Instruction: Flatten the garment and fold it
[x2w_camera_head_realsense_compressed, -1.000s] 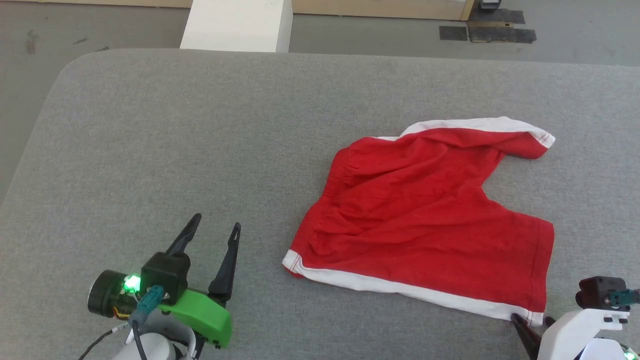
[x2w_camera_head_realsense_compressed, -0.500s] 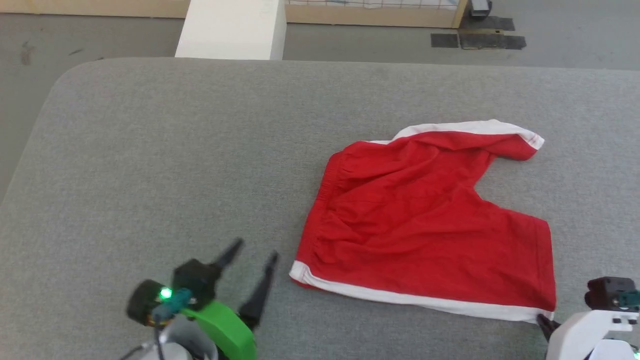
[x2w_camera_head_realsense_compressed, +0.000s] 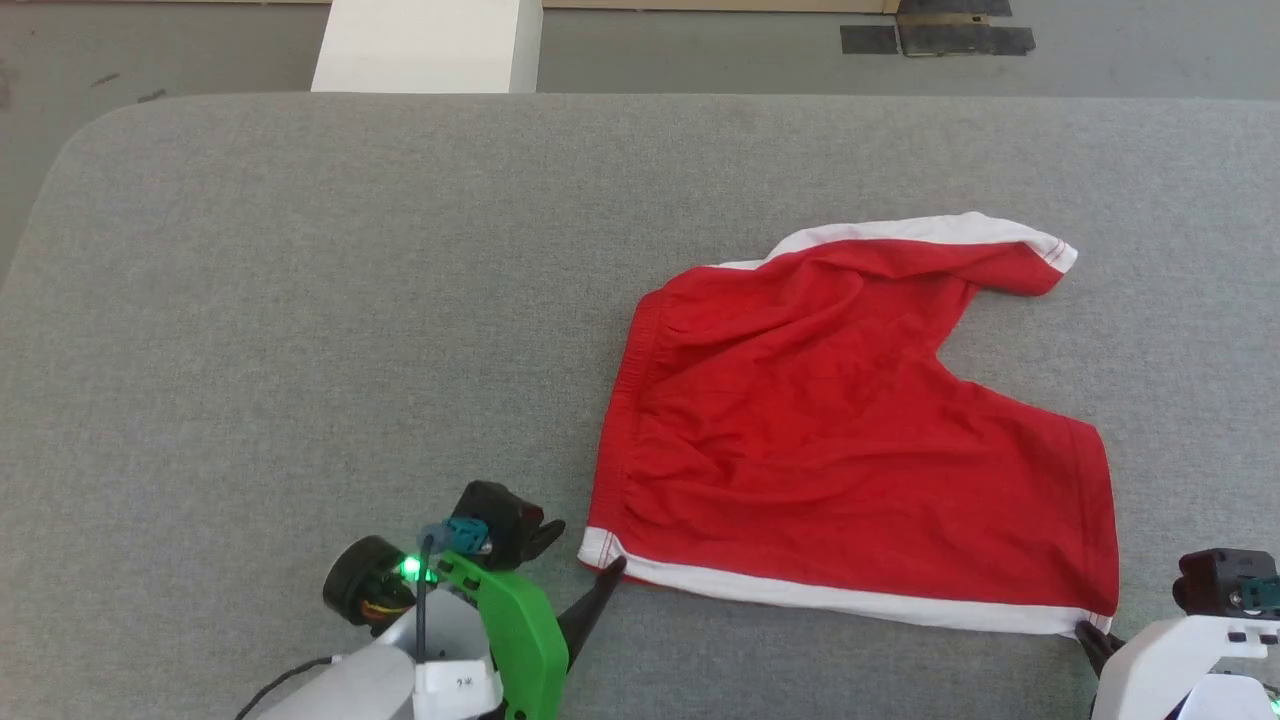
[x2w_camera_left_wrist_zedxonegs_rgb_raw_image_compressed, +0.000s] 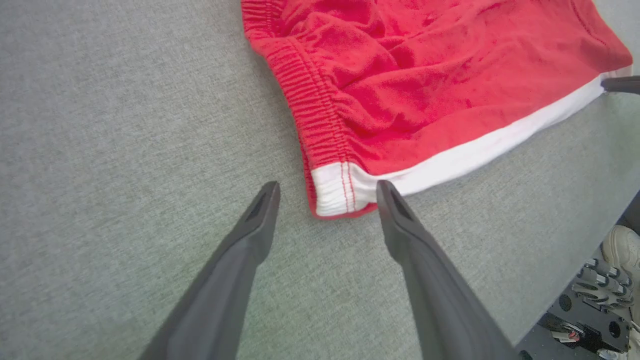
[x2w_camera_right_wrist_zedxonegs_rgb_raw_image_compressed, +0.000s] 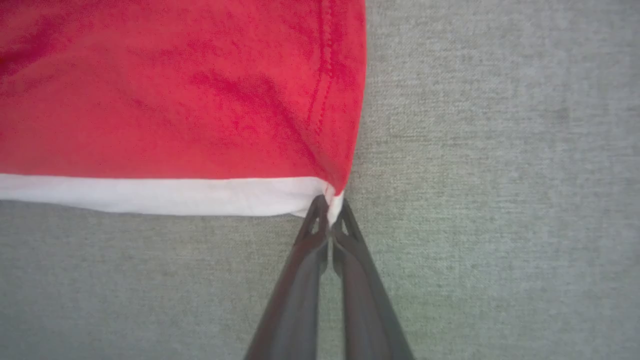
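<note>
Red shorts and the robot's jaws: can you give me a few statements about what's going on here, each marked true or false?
1. The right gripper has its jaws shut on a white-trimmed corner of the red shorts. True.
2. The left gripper has its jaws clamped on the waistband. False: they are open, one on either side of the waistband corner.
3. The shorts lie on a grey fabric surface. True.
4. The shorts are folded in half. False: they are spread out, with both legs showing.
</note>
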